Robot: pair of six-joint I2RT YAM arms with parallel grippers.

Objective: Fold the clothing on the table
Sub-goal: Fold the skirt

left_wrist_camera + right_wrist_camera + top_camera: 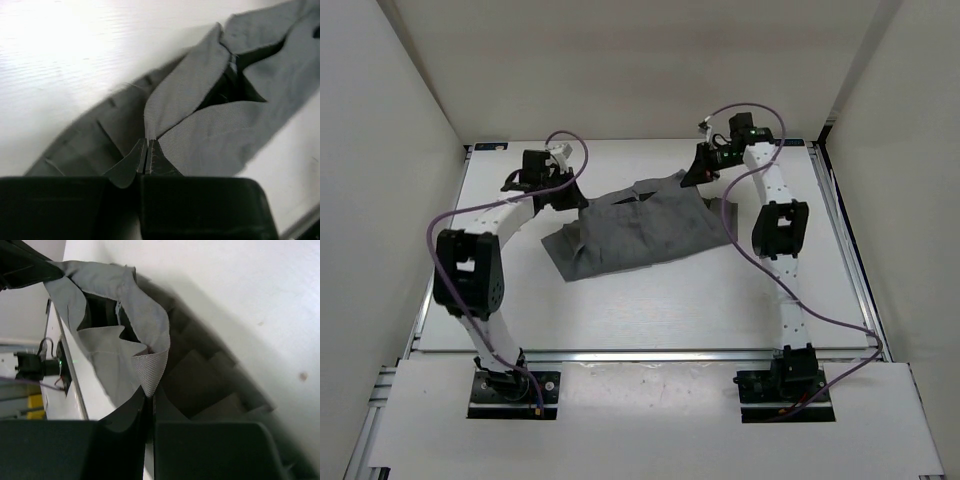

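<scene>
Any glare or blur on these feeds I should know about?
Top external: even light, sharp, soft shadow beside the clothing. Left wrist: table washed out by glare, far cloth soft. Right wrist: weave crisp at the right pincer, deep shadow under the cloth, background blurred.

The clothing lies on the table, around its middle and a little toward the far side. The left gripper is at the clothing's far left edge, and the right gripper at its far right corner, so the clothing stretches between them. Each gripper is pinched onto a fold of that edge, as the wrist views show: left gripper on clothing, right gripper on clothing. A rail runs along the table's near edge, in front of the clothing. Walls stand left, right and behind.
</scene>
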